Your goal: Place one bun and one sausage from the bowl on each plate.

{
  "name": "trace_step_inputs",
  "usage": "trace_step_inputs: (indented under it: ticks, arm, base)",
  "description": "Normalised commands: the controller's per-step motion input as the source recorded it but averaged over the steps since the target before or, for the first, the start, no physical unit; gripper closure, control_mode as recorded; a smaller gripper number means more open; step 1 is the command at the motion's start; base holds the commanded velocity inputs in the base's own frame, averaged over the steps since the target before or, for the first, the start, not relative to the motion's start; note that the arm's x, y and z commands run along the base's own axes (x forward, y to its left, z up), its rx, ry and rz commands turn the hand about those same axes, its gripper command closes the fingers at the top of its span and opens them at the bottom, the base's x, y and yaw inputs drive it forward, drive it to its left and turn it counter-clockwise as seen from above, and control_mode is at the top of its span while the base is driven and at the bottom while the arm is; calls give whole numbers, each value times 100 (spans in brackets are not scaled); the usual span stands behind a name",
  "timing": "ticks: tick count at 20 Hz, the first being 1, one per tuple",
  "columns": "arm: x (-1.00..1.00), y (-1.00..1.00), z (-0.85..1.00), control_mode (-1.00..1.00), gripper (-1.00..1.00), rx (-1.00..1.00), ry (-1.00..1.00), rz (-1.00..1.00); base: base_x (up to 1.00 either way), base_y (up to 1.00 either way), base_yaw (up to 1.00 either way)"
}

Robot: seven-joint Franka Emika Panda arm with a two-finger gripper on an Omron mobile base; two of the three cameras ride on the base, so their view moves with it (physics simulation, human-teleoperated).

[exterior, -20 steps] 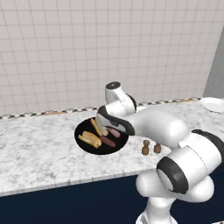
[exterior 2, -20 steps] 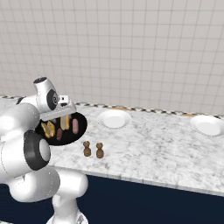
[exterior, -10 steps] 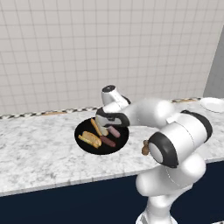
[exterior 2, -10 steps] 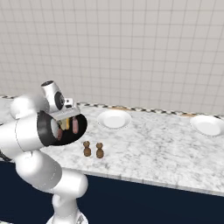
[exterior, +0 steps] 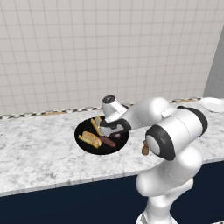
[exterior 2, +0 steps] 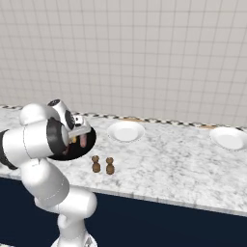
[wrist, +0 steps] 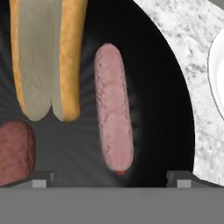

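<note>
Gripper (wrist: 112, 178) jaws spread wide, holding nothing, hanging low over the black bowl (wrist: 162, 109). Hand view: the pink sausage (wrist: 113, 111) lies lengthwise between the two finger tips (wrist: 43, 178), its near end just ahead of them, bare bowl floor on both sides of it. Just beside it sits a split bun (wrist: 46, 57), a narrow gap between them, not touching. The darker sausage (wrist: 15, 151) lies at the view's edge near one finger tip, partly cut off. The bowl rim curves past the other finger tip; beyond it marble counter (wrist: 183, 48), then the edge of a white plate (wrist: 218, 70) close to the bowl.

Left base view: bowl (exterior: 87, 148) near the middle of the counter, second bun (exterior: 90, 139) on its left part, dark sausage (exterior: 107, 141) next to it, the hand covers the bowl's right side. Counter left of the bowl is open up to the wall.

Right base view: two brown shakers (exterior 2: 102, 165) stand just right of the bowl, near the counter's front edge. Near plate (exterior 2: 125, 131) sits behind them toward the wall; far plate (exterior 2: 228, 137) is well apart on the right, open marble between the two.
</note>
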Motion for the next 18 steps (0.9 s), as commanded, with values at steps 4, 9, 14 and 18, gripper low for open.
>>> trace_step_inputs:
  ticks: [4, 9, 14, 18]
  arm:
    - [21, -7, -17, -100, -100, 0, -9, 0]
    - [35, 0, -11, -100, -100, 0, -3, 0]
    - [26, 0, -19, -100, -100, 0, -2, -2]
    - [16, 0, -29, -100, -100, 0, 0, -1]
  base:
    - [0, 0, 0]
    - [0, 0, 0]
    - [0, 0, 0]
    - [0, 0, 0]
